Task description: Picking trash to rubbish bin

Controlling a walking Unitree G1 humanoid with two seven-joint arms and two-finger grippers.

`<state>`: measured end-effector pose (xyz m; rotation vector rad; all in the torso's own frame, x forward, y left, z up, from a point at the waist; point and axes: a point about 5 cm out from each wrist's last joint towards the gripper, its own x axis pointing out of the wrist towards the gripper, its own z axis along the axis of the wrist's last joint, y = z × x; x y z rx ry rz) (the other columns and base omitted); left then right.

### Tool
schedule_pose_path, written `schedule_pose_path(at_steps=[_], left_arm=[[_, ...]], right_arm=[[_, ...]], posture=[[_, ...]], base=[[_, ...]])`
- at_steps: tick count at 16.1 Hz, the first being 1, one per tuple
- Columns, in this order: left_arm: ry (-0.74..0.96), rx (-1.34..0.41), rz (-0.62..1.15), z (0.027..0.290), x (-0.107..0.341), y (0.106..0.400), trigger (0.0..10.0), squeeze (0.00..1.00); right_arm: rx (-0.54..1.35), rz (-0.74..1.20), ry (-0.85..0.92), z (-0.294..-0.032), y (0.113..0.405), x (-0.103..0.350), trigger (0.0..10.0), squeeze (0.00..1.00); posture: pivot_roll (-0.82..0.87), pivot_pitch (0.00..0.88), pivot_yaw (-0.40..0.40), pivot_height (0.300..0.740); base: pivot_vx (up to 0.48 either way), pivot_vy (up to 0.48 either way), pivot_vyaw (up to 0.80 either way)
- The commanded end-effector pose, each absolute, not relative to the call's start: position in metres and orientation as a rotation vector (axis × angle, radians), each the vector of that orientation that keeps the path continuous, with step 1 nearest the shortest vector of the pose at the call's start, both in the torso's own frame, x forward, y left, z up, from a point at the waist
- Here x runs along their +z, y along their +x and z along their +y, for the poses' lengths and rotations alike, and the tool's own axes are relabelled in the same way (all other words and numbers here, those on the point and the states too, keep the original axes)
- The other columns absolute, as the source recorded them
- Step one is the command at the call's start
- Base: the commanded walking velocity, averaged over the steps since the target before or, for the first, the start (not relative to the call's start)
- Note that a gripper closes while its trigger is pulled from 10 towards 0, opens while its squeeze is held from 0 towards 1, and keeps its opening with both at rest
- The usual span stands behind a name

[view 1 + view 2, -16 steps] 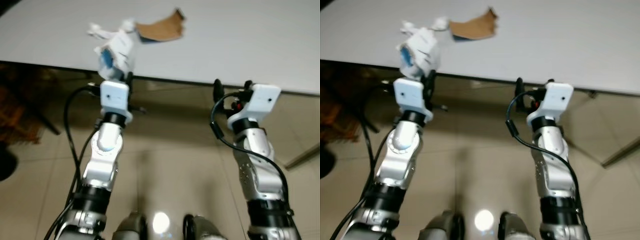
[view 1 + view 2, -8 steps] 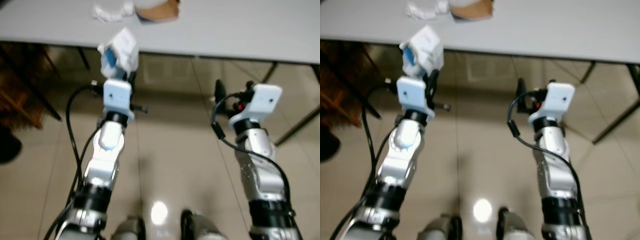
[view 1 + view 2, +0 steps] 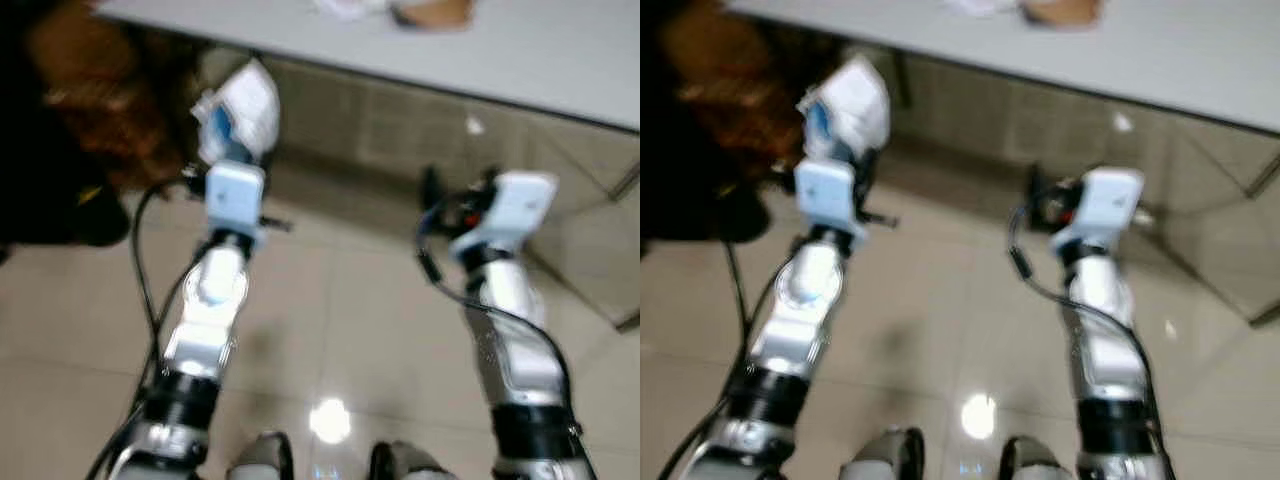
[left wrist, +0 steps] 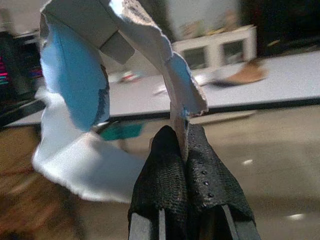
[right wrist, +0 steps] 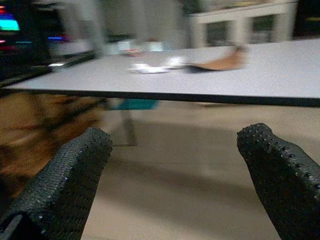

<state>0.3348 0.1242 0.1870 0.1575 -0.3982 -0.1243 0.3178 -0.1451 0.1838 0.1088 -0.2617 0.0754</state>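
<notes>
Stretching across the far side is the white table, with a brown scrap and white crumpled bits lying on it. Out over the tiled floor, the left end effector pinches a white-and-blue piece of trash held upright, fingers tight together; the right end effector hangs spread wide, holding nothing

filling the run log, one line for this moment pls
left gripper: shut on wrapper | right gripper: open, idle | table: scraps left
</notes>
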Motion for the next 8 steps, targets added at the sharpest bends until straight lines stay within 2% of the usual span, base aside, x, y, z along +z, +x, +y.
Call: schedule_pose_path(at_steps=[1, 8], left_arm=[[0.148, -0.133, -0.398, 0.1216, 0.1871, 0.3345, 10.0, 0.0], [0.144, -0.144, -0.392, 0.1211, 0.1847, 0.3332, 10.0, 0.0]], right_arm=[[0.076, -0.257, 0.097, -0.1467, 0.3174, 0.1845, 10.0, 0.0], [0.084, -0.249, 0.097, -0.1452, 0.3161, 0.1813, 10.0, 0.0]], posture=[[-0.05, 0.204, 0.046, 0.74], [-0.05, 0.186, 0.053, 0.74]], base=[[0.0, 0.0, 0.8], [0.0, 0.0, 0.8]])
